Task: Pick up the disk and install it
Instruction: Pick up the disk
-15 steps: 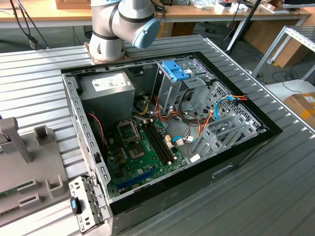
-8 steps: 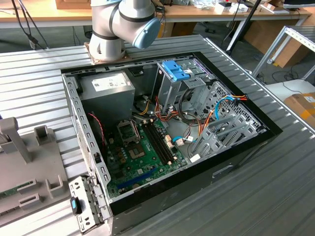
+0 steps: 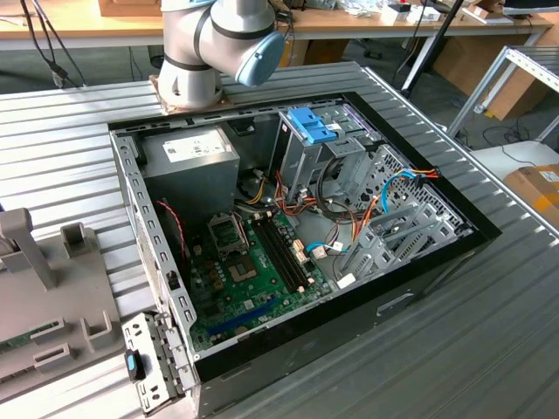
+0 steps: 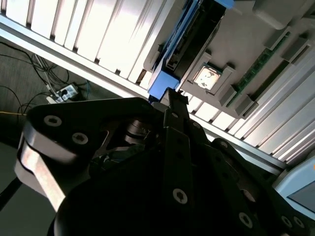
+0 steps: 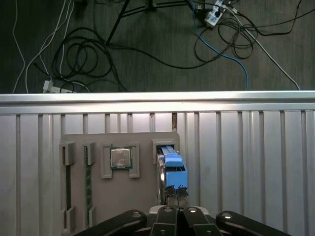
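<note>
Black gripper (image 5: 175, 191) hardware sits closest in both wrist views, its tip right at the blue-framed end of the disk (image 5: 173, 169). It is shut with nothing between its fingers; whether it touches that end, I cannot tell. The disk stands on edge in a slot at one side of the grey parts holder (image 5: 145, 196), not yet lifted or installed. Just beside it in the same holder lies a square processor chip (image 5: 120, 158).

My worry is the hold. A grasp on the plastic bracket alone could flex or slip. A pull out of line with the slot would likely jam the disk against the holder's walls or drag the holder along.

Everything rests on a ribbed aluminium table (image 3: 489, 349), which also carries the open computer case (image 3: 288, 353) in front of the arm's base (image 3: 196, 61). Beyond the table's edge, loose cables (image 5: 147, 49) lie on a dark floor, with wooden benches (image 3: 79, 26) behind the arm.
</note>
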You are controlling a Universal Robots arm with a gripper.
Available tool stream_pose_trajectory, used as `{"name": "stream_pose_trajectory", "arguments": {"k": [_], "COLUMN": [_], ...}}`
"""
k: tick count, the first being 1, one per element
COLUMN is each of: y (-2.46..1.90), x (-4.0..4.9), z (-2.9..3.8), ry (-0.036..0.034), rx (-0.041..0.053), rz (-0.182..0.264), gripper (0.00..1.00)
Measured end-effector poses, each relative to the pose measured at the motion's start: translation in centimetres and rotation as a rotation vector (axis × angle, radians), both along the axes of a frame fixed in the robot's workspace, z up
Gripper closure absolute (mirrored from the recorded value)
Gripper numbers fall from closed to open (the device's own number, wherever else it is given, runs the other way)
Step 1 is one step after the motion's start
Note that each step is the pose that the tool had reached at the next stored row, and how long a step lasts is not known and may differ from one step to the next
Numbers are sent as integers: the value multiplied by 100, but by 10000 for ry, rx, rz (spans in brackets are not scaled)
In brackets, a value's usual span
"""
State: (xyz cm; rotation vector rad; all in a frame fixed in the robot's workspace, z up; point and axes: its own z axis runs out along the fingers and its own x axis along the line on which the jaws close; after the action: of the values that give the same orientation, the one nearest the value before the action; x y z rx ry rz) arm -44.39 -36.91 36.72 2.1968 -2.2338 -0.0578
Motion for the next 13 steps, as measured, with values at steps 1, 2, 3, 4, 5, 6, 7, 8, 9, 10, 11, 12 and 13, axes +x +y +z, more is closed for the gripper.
{"name": "stream_pose_trajectory", "arguments": {"k": [1,2,3,4,5,6,7,8,9,10,11,12,13], "y": [0,0,0,0,0,0,0,0,0,0,0,0,0], "x": [0,-1,-1,-1,0,0,0,0,0,0,0,0,0], "z": [0,-14,-13,-13,-14,-14,-15,-15,-15,-16,-16,-16,-16], "ry": [0,-1,1,2,0,1,0,0,1,0,0,1,1], "rx": [0,0,0,-1,0,0,0,0,0,0,0,0,0], "rz": [0,0,1,0,0,0,0,0,0,1,1,0,0], "gripper": [89,89,89,89,89,89,89,89,89,89,89,89,89]}}
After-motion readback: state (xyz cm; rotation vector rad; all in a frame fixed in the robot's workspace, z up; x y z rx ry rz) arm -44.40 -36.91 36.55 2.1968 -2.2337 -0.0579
